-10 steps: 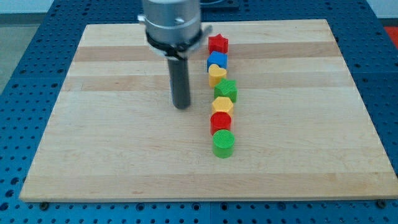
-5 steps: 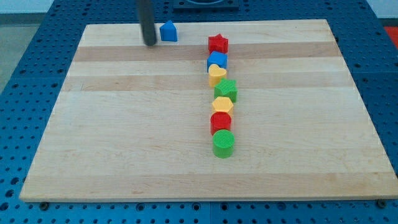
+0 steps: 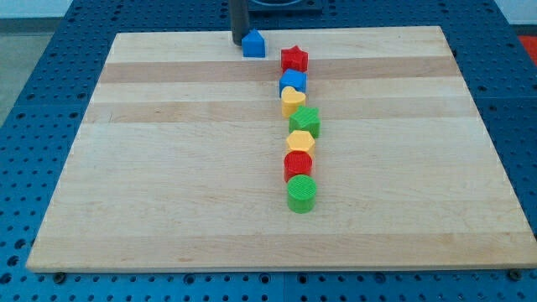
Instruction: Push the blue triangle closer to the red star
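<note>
The blue triangle (image 3: 254,44) sits near the board's top edge, a short gap to the left of the red star (image 3: 294,59). My tip (image 3: 239,42) touches the blue triangle's left side. The rod rises straight up out of the view's top.
Below the red star a column of blocks runs down the board: a blue block (image 3: 294,82), a yellow heart (image 3: 292,101), a green star (image 3: 306,121), a yellow hexagon (image 3: 299,142), a red cylinder (image 3: 298,164) and a green cylinder (image 3: 302,194). The wooden board (image 3: 168,168) lies on a blue perforated table.
My tip moved from the board's middle up to the top edge, then right. The blue triangle slid right with it, closer to the red star.
</note>
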You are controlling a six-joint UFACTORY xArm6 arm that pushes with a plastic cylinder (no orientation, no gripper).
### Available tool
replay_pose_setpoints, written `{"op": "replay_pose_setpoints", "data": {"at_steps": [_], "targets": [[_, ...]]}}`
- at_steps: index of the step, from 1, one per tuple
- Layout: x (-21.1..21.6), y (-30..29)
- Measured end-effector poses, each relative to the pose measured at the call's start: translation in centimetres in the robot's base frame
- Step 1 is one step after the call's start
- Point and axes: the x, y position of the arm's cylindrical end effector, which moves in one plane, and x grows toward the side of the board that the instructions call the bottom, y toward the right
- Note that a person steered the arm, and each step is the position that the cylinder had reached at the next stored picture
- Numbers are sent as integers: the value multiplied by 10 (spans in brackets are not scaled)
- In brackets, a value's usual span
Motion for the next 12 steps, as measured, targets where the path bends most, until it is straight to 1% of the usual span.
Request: {"op": "replay_pose_setpoints", "data": {"at_steps": [1,2,4,5,7,8,9,11,12], "targets": [[0,5],[0,-22],[0,6],[4,4],[6,-27],[12,-31],[13,-3],[13,19],[13,39]]}}
